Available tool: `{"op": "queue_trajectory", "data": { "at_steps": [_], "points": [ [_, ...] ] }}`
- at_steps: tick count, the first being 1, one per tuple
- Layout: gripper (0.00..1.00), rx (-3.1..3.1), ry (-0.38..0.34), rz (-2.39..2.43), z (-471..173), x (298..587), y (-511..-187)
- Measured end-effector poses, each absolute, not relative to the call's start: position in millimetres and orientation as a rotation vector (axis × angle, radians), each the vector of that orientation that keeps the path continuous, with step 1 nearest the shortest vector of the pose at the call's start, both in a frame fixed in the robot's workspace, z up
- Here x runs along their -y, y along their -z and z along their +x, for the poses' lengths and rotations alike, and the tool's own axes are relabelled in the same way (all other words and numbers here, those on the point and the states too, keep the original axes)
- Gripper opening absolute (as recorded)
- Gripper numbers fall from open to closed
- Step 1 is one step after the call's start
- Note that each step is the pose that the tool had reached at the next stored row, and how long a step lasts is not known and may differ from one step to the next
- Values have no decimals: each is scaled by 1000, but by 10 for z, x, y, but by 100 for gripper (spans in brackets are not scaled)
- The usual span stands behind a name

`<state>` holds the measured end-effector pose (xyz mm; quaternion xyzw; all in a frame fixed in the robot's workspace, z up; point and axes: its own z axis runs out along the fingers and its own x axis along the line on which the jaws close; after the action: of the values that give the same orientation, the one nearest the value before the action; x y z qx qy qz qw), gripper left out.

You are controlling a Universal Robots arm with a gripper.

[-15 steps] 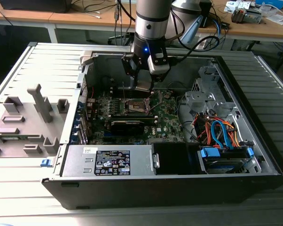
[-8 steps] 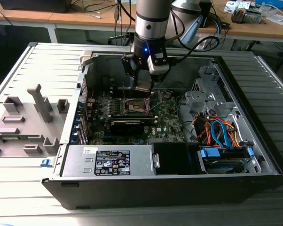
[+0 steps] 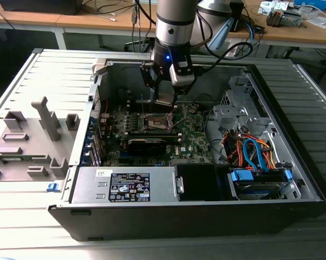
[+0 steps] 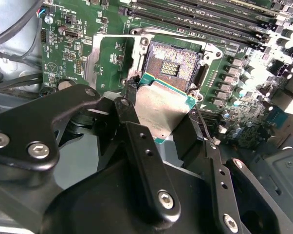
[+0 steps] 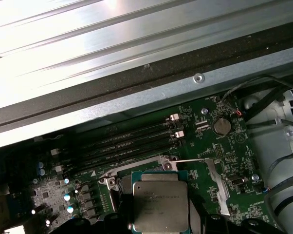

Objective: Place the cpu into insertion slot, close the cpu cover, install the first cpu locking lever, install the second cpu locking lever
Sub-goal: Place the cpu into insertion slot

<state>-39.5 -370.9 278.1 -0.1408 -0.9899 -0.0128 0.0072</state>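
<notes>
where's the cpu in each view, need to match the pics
Exterior view: the cpu hangs under the claw, above the slot at mid-board.
Second wrist view: the cpu is clamped in the claw, tilted, next to the open slot.
First wrist view: the cpu lies close to the long black memory slots.
Shared landmark: the green board.

In the second wrist view the cpu (image 4: 162, 111) is covering the side of the insertion slot (image 4: 174, 66) nearest the fingers (image 4: 137, 131), which are hiding two cpu corners from me. In the first wrist view the picture's edge is cutting the cpu (image 5: 160, 207) off while it is masking the slot's pin field. In the exterior view the slot (image 3: 155, 123) is looking too small for me to judge.
</notes>
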Motion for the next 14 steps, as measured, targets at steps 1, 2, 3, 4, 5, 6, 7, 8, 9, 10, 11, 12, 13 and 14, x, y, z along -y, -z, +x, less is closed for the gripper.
{"op": "queue_trajectory", "data": {
  "at_steps": [1, 2, 3, 4, 5, 6, 7, 8, 9, 10, 11, 12, 13, 14],
  "points": [
    [55, 3095, 40, -443, -395, 3709, -2780],
    [55, 3095, 39, -445, -395, 3709, -2780],
    [55, 3095, 39, -446, -395, 3709, -2779],
    [55, 3095, 39, -448, -395, 3709, -2778],
    [55, 3094, 39, -450, -395, 3709, -2778],
    [55, 3094, 39, -451, -395, 3709, -2777],
    [55, 3094, 39, -453, -395, 3709, -2777],
    [55, 3094, 39, -455, -395, 3709, -2776],
    [55, 3094, 39, -457, -395, 3709, -2775],
    [55, 3093, 39, -458, -395, 3709, -2774],
    [55, 3093, 38, -461, -395, 3709, -2773],
    [55, 3093, 38, -463, -395, 3709, -2772],
    [55, 3093, 38, -464, -395, 3709, -2771],
    [55, 3092, 37, -467, -394, 3709, -2769]
  ]
}}
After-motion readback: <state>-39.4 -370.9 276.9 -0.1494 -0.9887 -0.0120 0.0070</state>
